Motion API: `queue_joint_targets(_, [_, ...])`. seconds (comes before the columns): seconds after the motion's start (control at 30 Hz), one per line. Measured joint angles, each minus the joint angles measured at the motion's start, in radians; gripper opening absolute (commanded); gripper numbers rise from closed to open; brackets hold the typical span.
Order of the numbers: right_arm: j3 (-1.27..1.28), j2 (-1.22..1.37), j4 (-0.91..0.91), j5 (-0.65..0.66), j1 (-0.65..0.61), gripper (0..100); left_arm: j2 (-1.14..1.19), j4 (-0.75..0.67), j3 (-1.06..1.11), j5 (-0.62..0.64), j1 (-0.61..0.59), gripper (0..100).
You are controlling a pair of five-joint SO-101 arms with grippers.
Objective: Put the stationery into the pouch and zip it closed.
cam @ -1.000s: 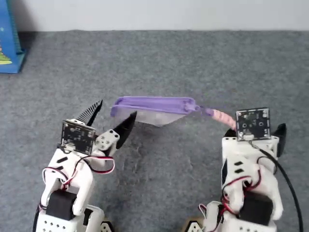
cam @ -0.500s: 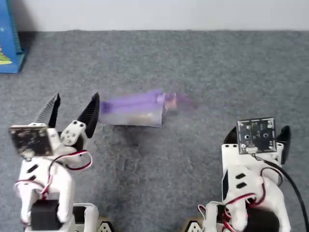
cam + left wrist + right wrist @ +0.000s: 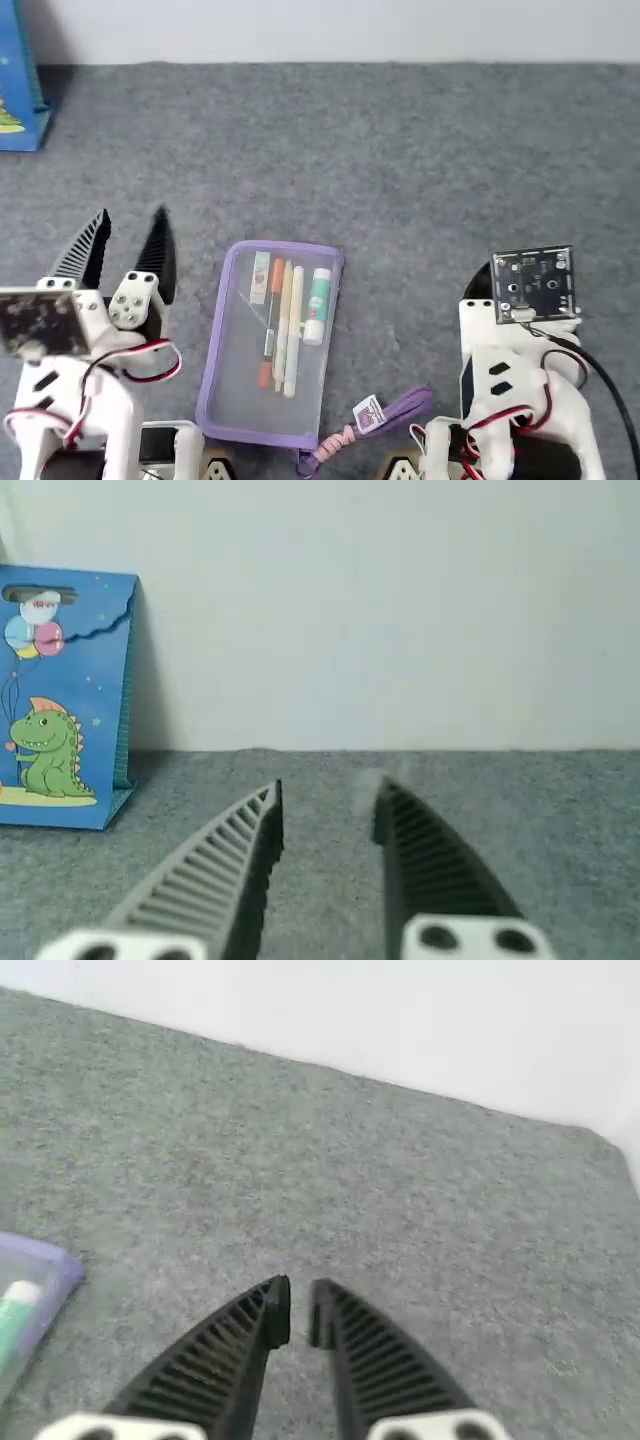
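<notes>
Nearest the arm bases, the pouch's purple pull strap, with its pink cord and small tag, trails off the near corner toward the right arm. The pouch lies flat on the grey bench between the two arms. Its long axis runs near to far with a slight lean, and the stationery, pens and a glue stick, shows through the clear face. Whether the zip is fully drawn cannot be told.

Near the pouch's far left corner, the left gripper hovers with fingers apart, empty and aimed at the wall; the pouch lies to its right and nearer. The right gripper has its fingers almost together with a thin gap between them, holding nothing, and the pouch is off to its left.

The strap end sits closer to the right arm and the pouch body closer to the left, so any remaining zip work seems to favour the right on the pull and the left as brace. At the far left edge stands a blue gift bag.
</notes>
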Motion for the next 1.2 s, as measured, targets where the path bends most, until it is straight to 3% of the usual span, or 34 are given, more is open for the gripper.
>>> queue_joint_targets(0.33, [0.440, 0.014, -0.336, -0.140, -0.063, 0.9, 0.003, -0.003, 0.261, -0.064, 0.002, 2])
queue_joint_targets(0.8, [0.773, 0.014, -0.535, -0.146, -0.100, 0.9, 0.009, -0.318, 0.729, -0.063, -0.008, 2])
queue_joint_targets(1.2, [0.959, 0.014, -0.741, -0.204, -0.100, 0.8, 0.009, -0.437, 0.873, -0.063, -0.008, 1])
